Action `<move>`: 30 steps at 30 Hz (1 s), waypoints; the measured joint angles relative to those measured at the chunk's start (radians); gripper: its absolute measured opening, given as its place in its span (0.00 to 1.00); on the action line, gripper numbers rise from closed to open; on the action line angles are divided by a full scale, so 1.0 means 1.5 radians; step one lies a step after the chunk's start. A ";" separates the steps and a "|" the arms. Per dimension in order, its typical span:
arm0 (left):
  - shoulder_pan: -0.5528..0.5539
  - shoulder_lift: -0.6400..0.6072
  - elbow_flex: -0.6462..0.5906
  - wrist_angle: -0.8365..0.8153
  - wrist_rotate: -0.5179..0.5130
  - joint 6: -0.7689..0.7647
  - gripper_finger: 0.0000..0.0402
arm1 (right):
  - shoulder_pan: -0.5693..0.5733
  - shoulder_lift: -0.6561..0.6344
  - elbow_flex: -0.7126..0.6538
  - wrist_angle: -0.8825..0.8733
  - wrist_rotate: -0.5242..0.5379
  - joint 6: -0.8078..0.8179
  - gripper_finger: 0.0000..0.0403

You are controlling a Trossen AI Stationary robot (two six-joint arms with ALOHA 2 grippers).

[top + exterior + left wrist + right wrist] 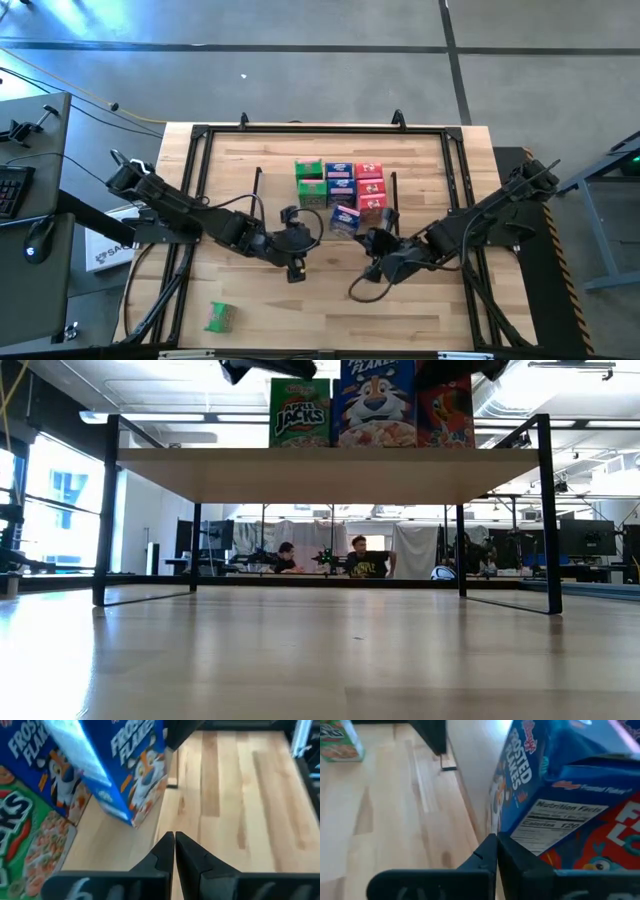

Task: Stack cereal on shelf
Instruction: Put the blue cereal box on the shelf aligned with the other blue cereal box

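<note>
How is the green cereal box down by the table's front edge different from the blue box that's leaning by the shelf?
The green cereal box lies alone, far from the shelf; the tilted blue cereal box sits at the shelf's front edge beside the other boxes. The green one has no gripper near it; the blue one sits between both. They look alike in size, and neither is stacked neatly.

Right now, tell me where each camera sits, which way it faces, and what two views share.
High: overhead, straight down on the shelf, both arms, a stray green box.
Low: at tabletop height, looking under the shelf at the room; arm tips at top.
Left wrist: behind the shut left tool, facing a blue box.
Right wrist: behind the shut right tool, against blue boxes.
Shared: both wrist views show Frosted Flakes boxes.
</note>
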 joint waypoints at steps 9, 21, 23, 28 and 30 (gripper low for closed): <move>0.001 -0.001 0.000 0.039 0.019 0.019 0.02 | -0.039 0.001 0.000 -0.002 0.000 -0.018 0.00; 0.006 -0.001 0.000 0.052 0.041 0.035 0.02 | -0.016 0.001 0.020 -0.041 -0.030 -0.007 0.00; 0.006 -0.001 0.000 0.052 0.041 0.035 0.02 | -0.012 0.002 0.027 -0.058 -0.017 0.007 0.00; 0.006 -0.001 0.000 0.054 0.041 0.035 0.02 | -0.024 0.001 0.027 -0.057 0.013 0.014 0.00; 0.007 -0.001 0.000 0.054 0.039 0.035 0.02 | -0.031 0.001 0.027 -0.052 0.018 0.004 0.00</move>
